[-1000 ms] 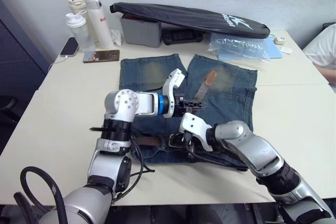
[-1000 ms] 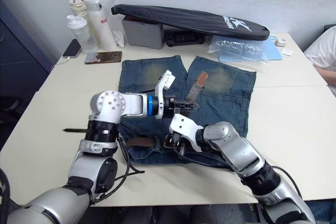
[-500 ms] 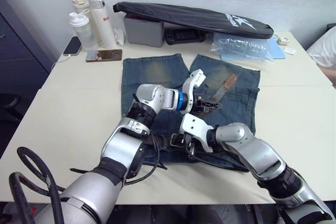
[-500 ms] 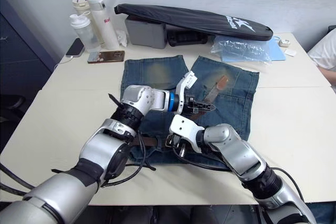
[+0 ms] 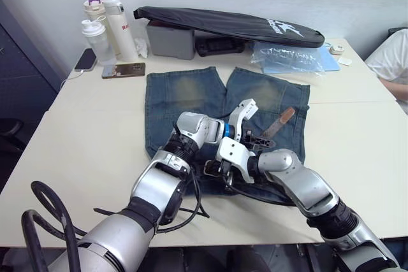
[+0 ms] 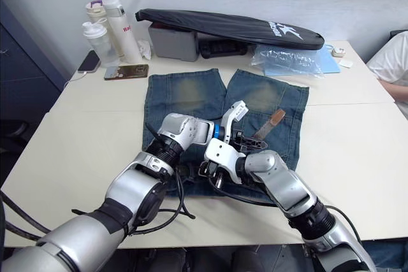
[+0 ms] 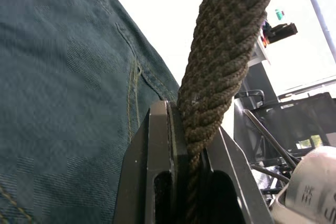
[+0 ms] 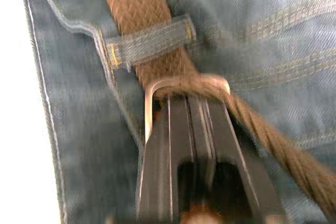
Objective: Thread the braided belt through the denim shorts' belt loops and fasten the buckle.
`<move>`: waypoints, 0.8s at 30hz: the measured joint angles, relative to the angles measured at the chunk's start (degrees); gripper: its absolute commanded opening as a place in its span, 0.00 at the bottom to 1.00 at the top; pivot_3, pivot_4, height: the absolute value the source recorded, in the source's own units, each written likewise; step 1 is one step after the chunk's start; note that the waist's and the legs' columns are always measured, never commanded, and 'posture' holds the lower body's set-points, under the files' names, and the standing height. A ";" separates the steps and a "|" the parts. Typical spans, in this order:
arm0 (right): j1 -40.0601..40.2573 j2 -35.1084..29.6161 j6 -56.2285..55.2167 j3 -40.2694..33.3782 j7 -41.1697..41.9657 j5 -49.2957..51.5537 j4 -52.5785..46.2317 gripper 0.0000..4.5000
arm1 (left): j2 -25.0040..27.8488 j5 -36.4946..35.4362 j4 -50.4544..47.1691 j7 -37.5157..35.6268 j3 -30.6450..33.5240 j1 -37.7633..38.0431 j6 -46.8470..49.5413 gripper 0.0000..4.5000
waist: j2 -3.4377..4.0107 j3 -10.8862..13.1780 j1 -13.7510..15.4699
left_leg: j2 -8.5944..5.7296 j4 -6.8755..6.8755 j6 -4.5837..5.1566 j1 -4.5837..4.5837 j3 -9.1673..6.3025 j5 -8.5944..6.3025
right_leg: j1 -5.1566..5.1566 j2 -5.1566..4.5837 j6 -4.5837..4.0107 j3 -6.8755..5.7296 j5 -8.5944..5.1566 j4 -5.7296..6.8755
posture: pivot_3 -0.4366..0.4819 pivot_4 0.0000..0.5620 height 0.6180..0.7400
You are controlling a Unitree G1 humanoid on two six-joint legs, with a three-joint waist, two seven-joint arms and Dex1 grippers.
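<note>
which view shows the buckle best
The right wrist view: the buckle sits at the right pincer's fingertips, just past a belt loop with the braided belt through it. In the head views it is mostly hidden behind the right pincer.

The left hand (image 5: 260,138) has swung rightward over the denim shorts (image 5: 185,93) — drawing the braided belt (image 5: 275,123) tip toward the right leg.
</note>
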 measured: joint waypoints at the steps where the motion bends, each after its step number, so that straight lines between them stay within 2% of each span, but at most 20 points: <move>1: 0.88 -0.73 1.87 -0.51 -0.85 0.07 -2.21 0.01 | -0.21 -0.02 -0.74 0.05 0.18 0.14 0.49 0.00 | 0.03 0.01 0.37 | -0.10 0.00 0.02 -0.11 -0.09 0.01 | -0.10 -0.13 0.00 -0.03 0.00 0.01 | 0.48 0.27 1.00; 6: 1.91 -2.99 10.91 -2.62 -3.05 1.54 -10.17 0.01 | 2.29 -0.53 -4.85 0.63 2.59 1.35 3.58 0.00 | 0.15 0.01 1.82 | -0.36 0.08 0.38 -0.87 -0.21 0.19 | -0.64 -0.40 0.05 -0.15 0.03 -0.05 | 0.48 0.27 1.00; 14: -0.47 -4.63 20.96 -4.27 -4.30 5.44 -14.36 0.01 | 8.77 -2.66 -11.66 1.42 6.84 3.78 8.86 0.00 | 0.21 0.02 3.01 | -0.52 -0.03 0.46 -1.02 -0.21 0.19 | -0.78 -0.41 0.05 -0.32 0.03 -0.21 | 0.48 0.27 1.00; 24: -3.36 -7.78 28.87 -5.47 -5.88 9.44 -17.07 0.01 | 6.97 -3.42 -15.95 3.71 6.59 6.01 10.88 0.00 | 0.18 0.11 2.97 | -0.89 -0.12 0.74 -1.04 -0.23 0.30 | -0.78 -0.57 0.15 -0.33 0.07 -0.23 | 0.48 0.27 1.00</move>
